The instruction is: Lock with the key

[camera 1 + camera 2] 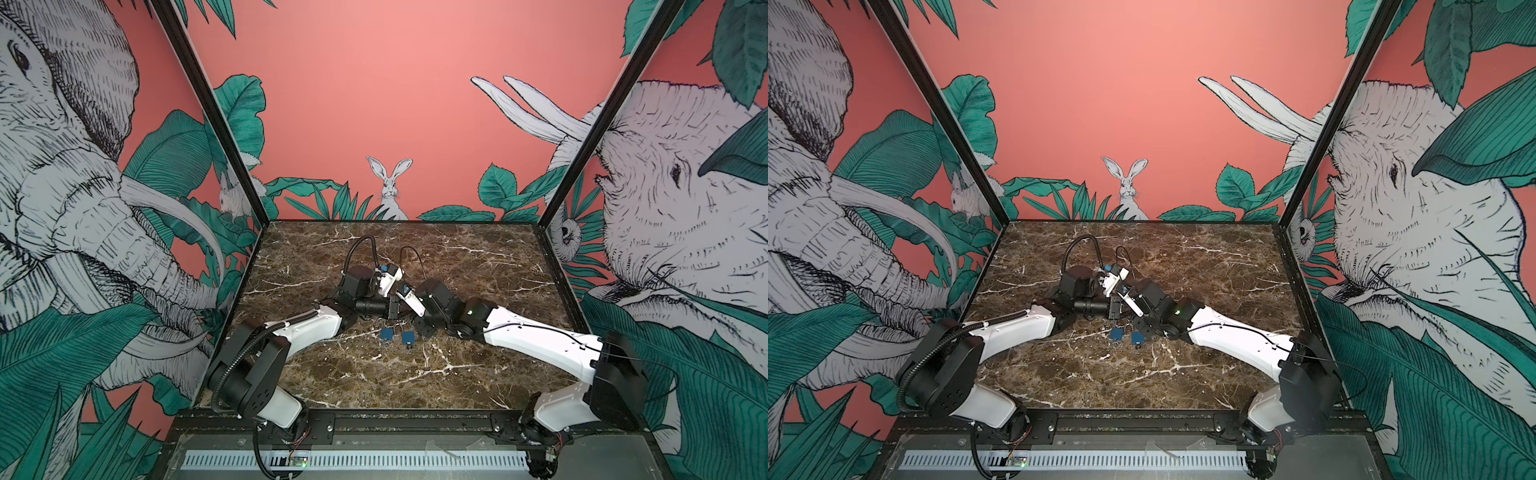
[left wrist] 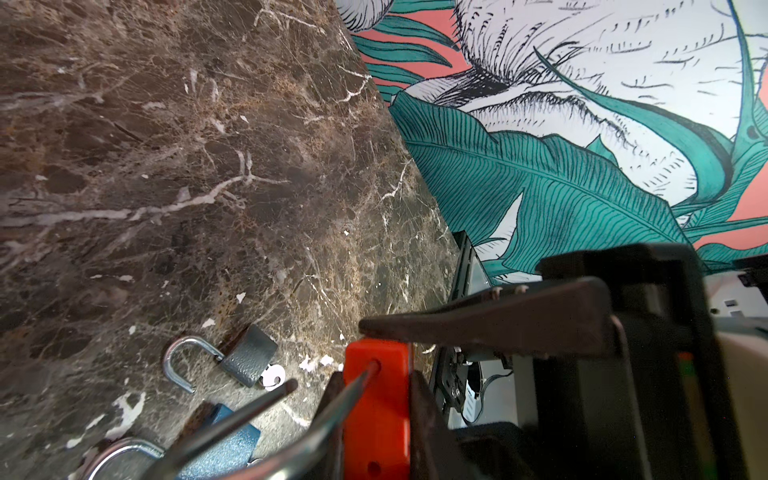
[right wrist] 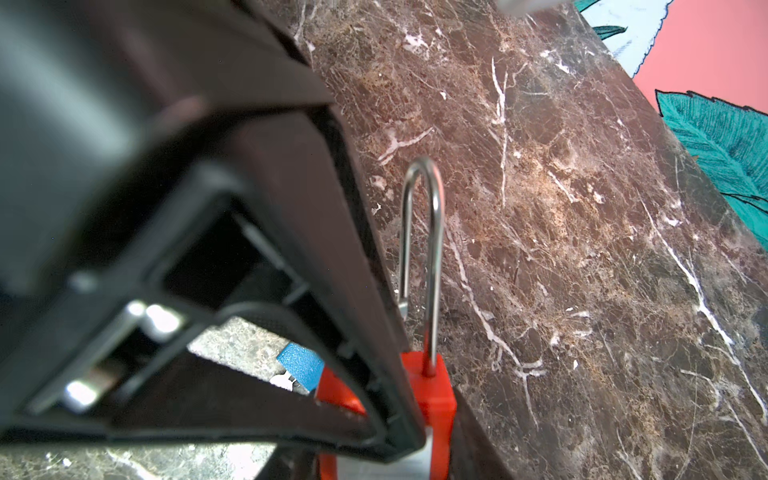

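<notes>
A red padlock [image 2: 376, 407] sits between the jaws of my left gripper [image 2: 376, 395], which is shut on its body. Its steel shackle [image 3: 434, 257] stands open, with one leg in the body and the free end out of its hole. My right gripper [image 3: 415, 440] is at the same padlock. One of its fingers [image 3: 471, 440] lies along the red body, and the other is hidden behind the left gripper's finger [image 3: 332, 249]. In both top views the two grippers meet at mid-table and hide the padlock. The key does not show.
Two more padlocks lie on the brown marble table [image 1: 457, 266] just in front of the grippers: a blue one [image 1: 387, 333] and another blue one [image 1: 408, 337]. In the left wrist view a grey-blue padlock [image 2: 249, 357] has its shackle open. Printed walls enclose the table.
</notes>
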`<action>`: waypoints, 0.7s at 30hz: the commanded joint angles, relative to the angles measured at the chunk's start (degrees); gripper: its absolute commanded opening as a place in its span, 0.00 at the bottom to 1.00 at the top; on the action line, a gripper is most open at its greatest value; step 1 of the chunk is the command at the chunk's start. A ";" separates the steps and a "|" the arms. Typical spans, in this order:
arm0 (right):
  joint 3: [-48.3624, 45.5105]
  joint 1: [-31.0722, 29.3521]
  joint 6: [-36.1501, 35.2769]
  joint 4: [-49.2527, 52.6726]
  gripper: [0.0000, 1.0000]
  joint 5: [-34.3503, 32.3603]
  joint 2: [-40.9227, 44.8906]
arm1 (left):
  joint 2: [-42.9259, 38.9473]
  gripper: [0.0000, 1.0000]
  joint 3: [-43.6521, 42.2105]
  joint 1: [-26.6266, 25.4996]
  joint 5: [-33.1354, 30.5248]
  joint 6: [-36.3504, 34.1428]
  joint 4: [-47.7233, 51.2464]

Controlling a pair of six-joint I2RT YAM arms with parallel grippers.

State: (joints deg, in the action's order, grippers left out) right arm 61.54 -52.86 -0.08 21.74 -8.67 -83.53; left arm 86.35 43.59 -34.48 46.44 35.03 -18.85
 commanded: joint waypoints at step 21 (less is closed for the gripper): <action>-18.35 23.94 31.46 -33.67 0.58 45.92 17.28 | 2.17 0.00 -7.73 0.11 -2.84 23.14 -44.19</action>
State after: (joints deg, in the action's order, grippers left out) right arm 43.66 -29.28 27.20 -5.63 32.75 -66.24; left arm 89.62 36.49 -34.46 42.54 56.12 -55.61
